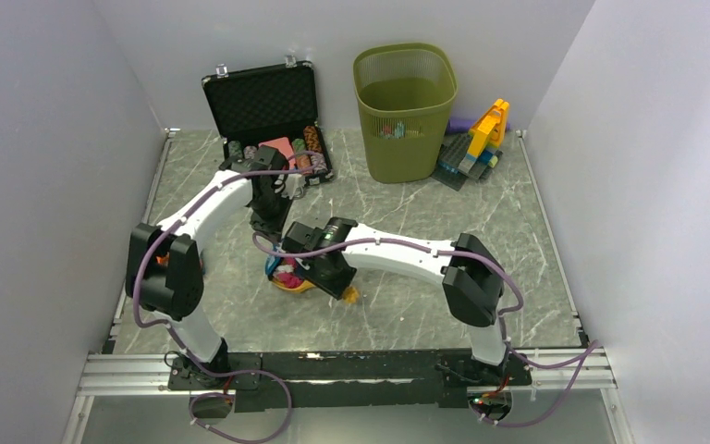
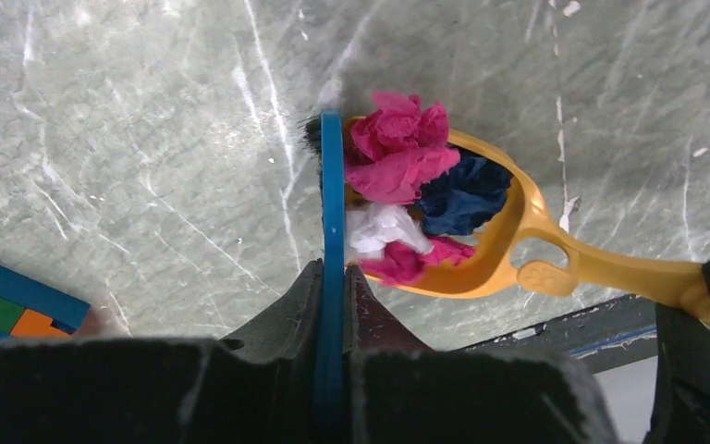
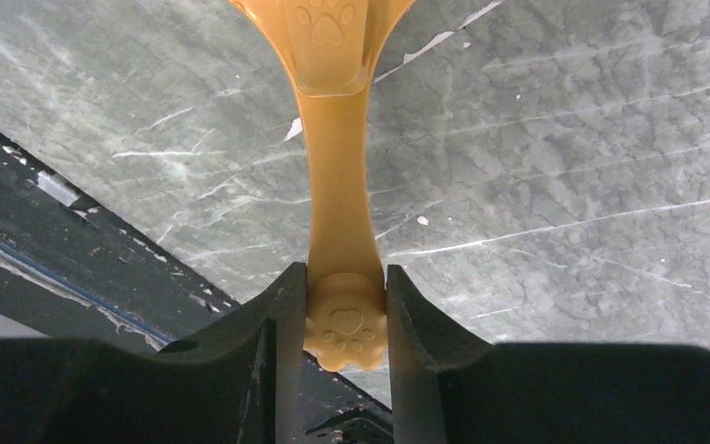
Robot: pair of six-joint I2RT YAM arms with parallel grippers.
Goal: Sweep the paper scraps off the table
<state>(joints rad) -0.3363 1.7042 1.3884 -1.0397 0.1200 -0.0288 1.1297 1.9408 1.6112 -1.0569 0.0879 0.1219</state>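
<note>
- Left gripper [image 2: 333, 282]: clamped on the blue brush [image 2: 332, 185], which stands on edge across the pan's open mouth, with dark bristles near its far end. If the brush lifts away before the pan tips back, the heap loses its stopper and wads may roll out onto the bench [image 2: 129, 139].
- Scraps [image 2: 402, 166]: pink, white and navy wads are heaped inside the pan and pressed against the brush. They lie just ahead of the left gripper's tips, and at the opposite end of the pan from the right gripper. The pink ones sit above the pan's rim, so a jolt or steep tilt would likely shed them.
- Pan [image 2: 522, 208]: yellow, low on the bench, its mouth toward the brush.
- Right gripper [image 3: 345, 301]: closed on the paw-print knob at the pan's handle end. Held so far from the load, the pan may twist or sag on the way to the bin [image 1: 405, 102], which stands well behind it.
</note>
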